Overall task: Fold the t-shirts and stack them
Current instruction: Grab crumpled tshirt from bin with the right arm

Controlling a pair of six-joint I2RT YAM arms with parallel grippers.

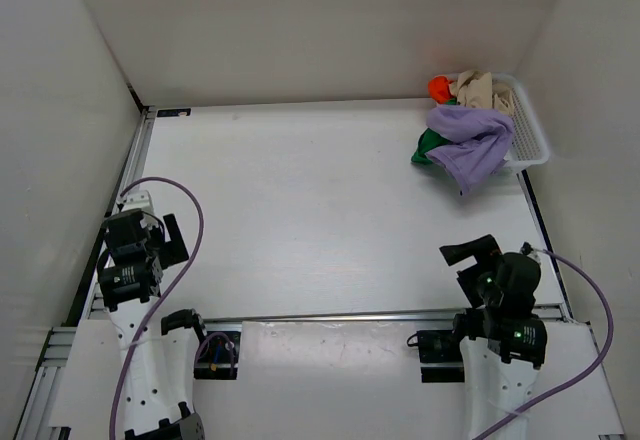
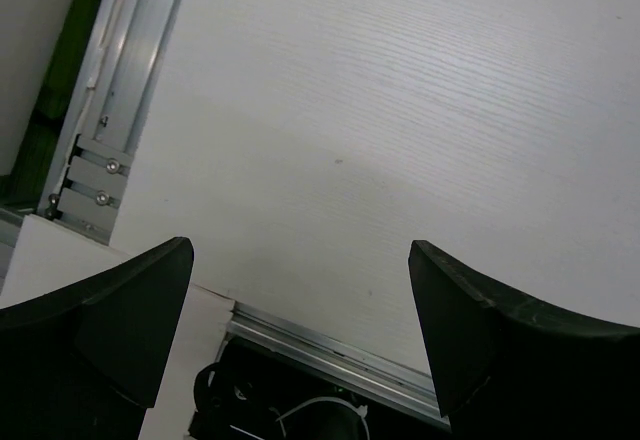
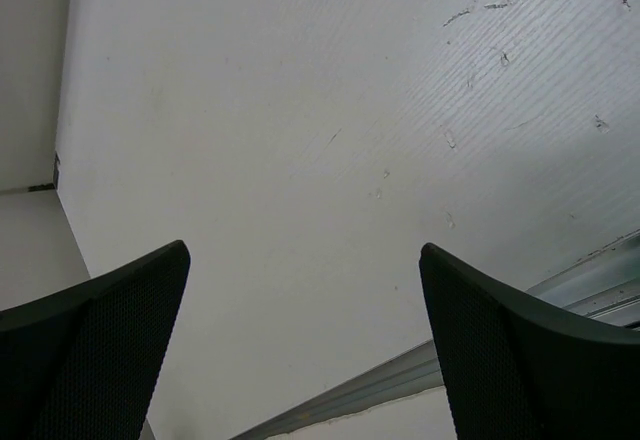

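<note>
The t-shirts lie bunched in a heap at the far right in the top view. A lilac one [image 1: 470, 145] drapes over the basket's near rim onto the table. A green one [image 1: 428, 146] peeks out under it, a beige one [image 1: 478, 91] sits behind, and an orange-red one [image 1: 439, 87] shows at the back. My left gripper [image 1: 150, 228] rests near the left edge, open, with only bare table between its fingers [image 2: 100, 330]. My right gripper [image 1: 472, 258] is near the front right, also open and holding nothing; its fingers [image 3: 520, 350] frame bare table. Only the left one is far from the shirts.
A white mesh basket [image 1: 530, 130] holds the heap at the far right corner. White walls close in the table on three sides. An aluminium rail [image 1: 330, 316] runs along the near edge, and another [image 1: 138, 150] along the left side.
</note>
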